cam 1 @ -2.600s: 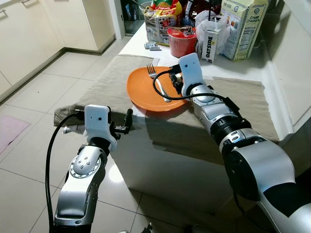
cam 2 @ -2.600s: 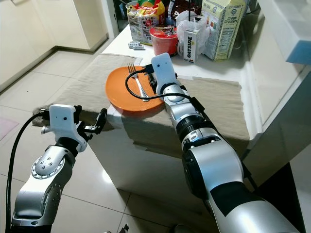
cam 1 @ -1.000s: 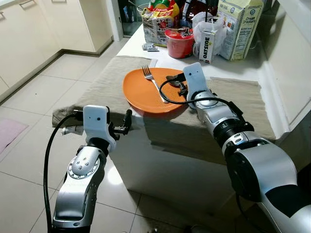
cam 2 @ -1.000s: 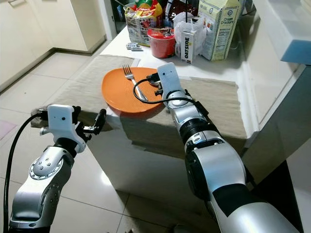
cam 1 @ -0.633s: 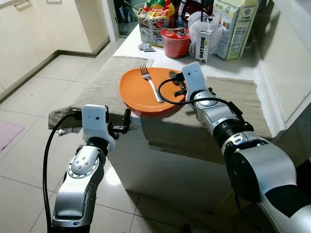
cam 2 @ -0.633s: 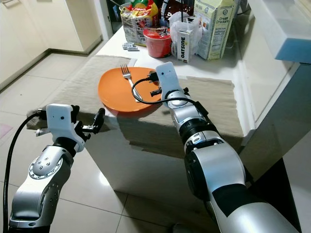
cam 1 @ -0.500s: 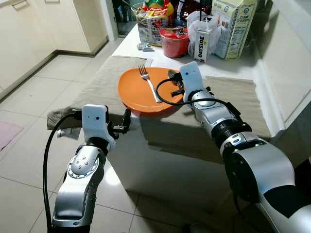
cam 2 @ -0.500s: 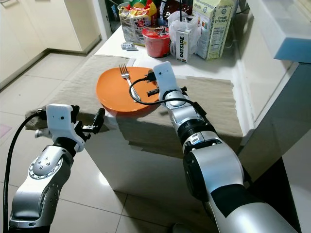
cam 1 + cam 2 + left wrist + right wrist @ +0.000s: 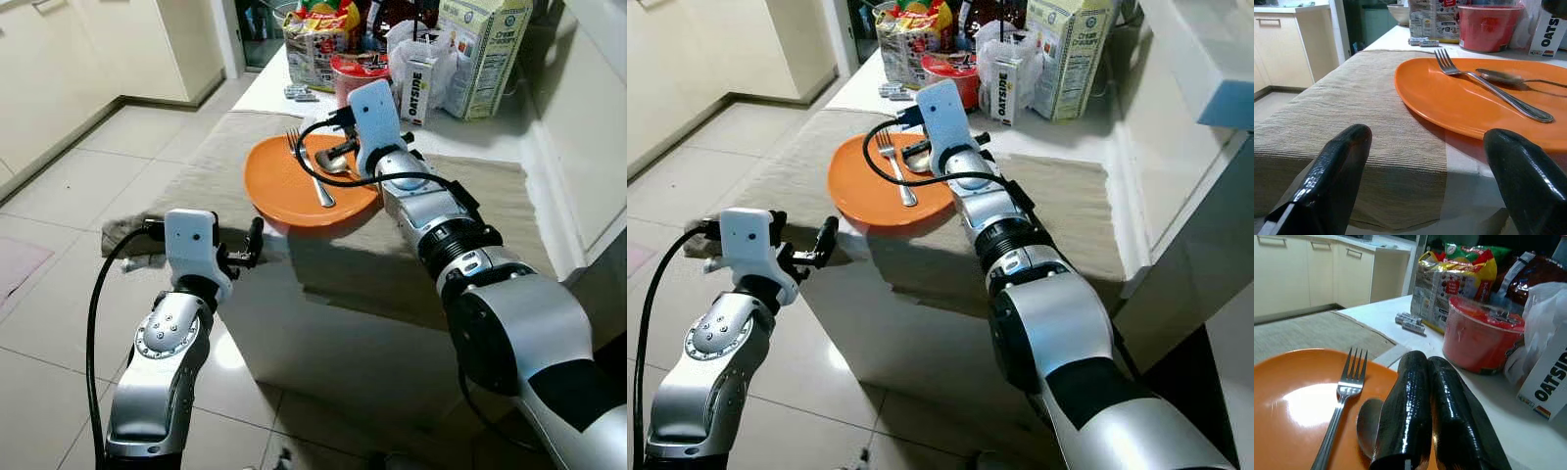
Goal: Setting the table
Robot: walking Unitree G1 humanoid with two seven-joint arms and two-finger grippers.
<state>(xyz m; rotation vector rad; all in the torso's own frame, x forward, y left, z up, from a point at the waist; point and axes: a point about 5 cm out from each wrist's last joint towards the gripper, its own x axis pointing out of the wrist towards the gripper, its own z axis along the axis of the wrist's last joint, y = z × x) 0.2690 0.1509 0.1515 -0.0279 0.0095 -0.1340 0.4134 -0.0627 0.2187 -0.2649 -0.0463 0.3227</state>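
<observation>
Spoon (image 9: 1369, 423) lies on orange plate (image 9: 274, 181) beside fork (image 9: 313, 171), bowl just under right gripper (image 9: 1422, 406), whose fingers are pressed together holding nothing; spread them first, then pinch the handle low.

Groceries at the worktop's far end

Red cup (image 9: 359, 73), Oatside carton (image 9: 419, 88), cracker box (image 9: 484, 54), snack bag (image 9: 320, 34), batteries (image 9: 302, 93).
</observation>
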